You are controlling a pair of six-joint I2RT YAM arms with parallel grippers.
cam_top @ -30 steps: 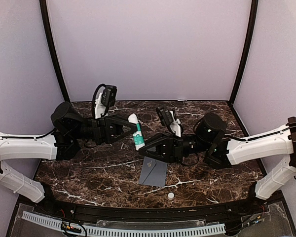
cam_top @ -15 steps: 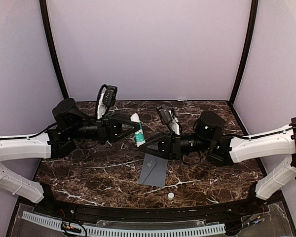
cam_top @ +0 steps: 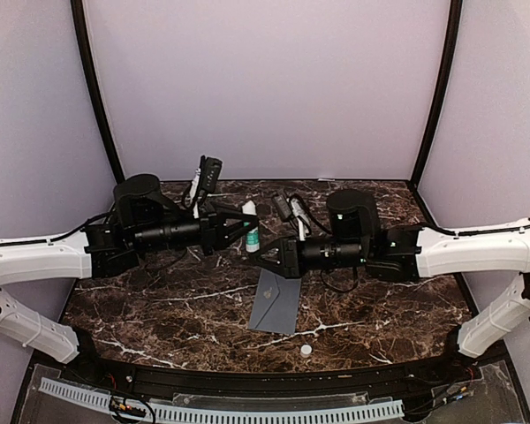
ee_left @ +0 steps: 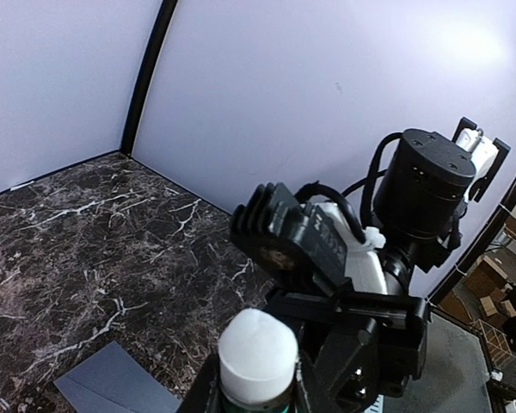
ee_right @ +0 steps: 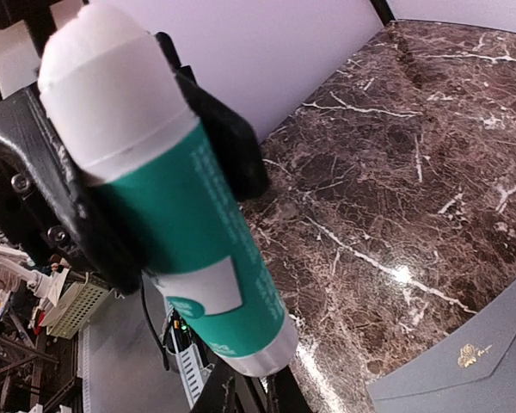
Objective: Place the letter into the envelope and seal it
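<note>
My left claw (cam_top: 240, 227) pinches the glue stick (cam_top: 250, 233) in mid-air. My right claw (cam_top: 260, 255) sits at the stick's lower end with its fingers close together, and I can't tell if it grips. The envelope (cam_top: 276, 305) lies flat on the counter (cam_top: 159, 300), right below the claws.

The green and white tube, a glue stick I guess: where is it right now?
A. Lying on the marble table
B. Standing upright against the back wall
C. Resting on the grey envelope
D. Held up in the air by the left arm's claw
D: the left gripper is clamped around the green and white glue stick, which hangs above the dark marble table, apart from the flat slate-grey envelope.
</note>
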